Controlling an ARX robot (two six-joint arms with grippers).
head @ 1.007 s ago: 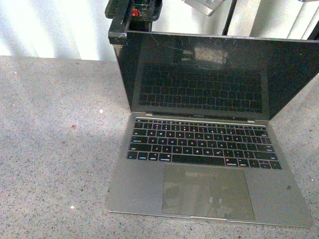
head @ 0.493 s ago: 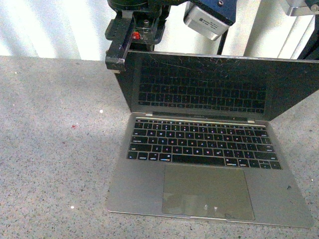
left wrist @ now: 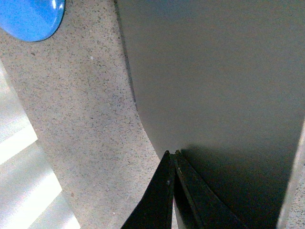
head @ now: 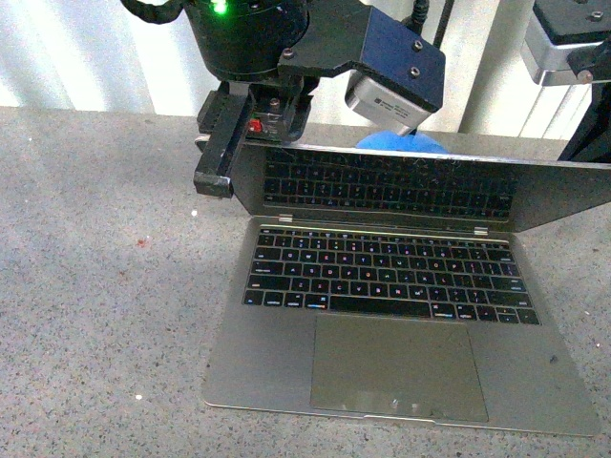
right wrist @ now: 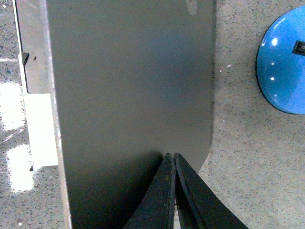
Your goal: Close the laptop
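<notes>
Starting up close: got the laptop (head: 391,310) flat on the table (head: 95,315), a bit right of centre, with trackpad (head: 399,367) nearest and keyboard (head: 387,277) just past it. Further back, seeing the lid (head: 410,186) tipped well forward over the keys, maybe halfway shut, not down yet. Behind that, spotting the left gripper (left wrist: 171,153) with fingers pinched together, gripping nothing, just pressing its tips on the lid's grey back near one corner. Same deal for the right gripper (right wrist: 170,155): pinched tight, empty, tips against the back by the other corner. Farthest out, noticing a blue disc (head: 406,143) on the table behind the lid, apart from it. Reads as mid-push, so the closing step looks well underway. Next probably calls for pushing down evenly on both corners, then easing off near the end to avoid slamming the glass onto the keys or skidding the base forward.
</notes>
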